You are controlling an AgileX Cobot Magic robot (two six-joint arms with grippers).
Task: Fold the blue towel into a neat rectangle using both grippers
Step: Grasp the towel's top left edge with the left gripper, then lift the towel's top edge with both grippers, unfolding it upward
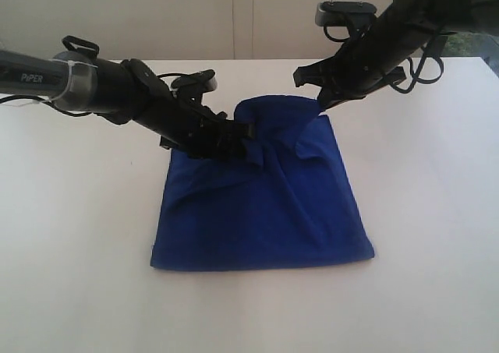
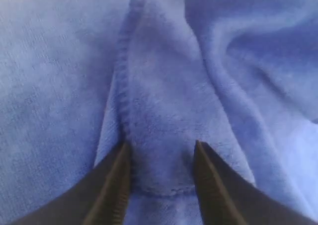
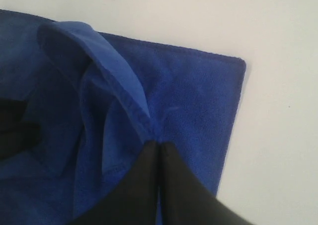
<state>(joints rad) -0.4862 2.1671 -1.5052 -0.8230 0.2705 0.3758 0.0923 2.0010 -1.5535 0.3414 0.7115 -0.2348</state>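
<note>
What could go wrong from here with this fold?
1. The right gripper pinches only a sliver of the blue towel at its tips; a pull may slip it free.
2. The left gripper is open astride a bunched hem; closing could grab extra layers.
3. Creases mid-towel may skew the rectangle.

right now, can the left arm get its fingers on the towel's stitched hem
Probably yes: the left fingers stand open astride the blue towel, its stitched hem lying between them, nothing blocking.
</note>
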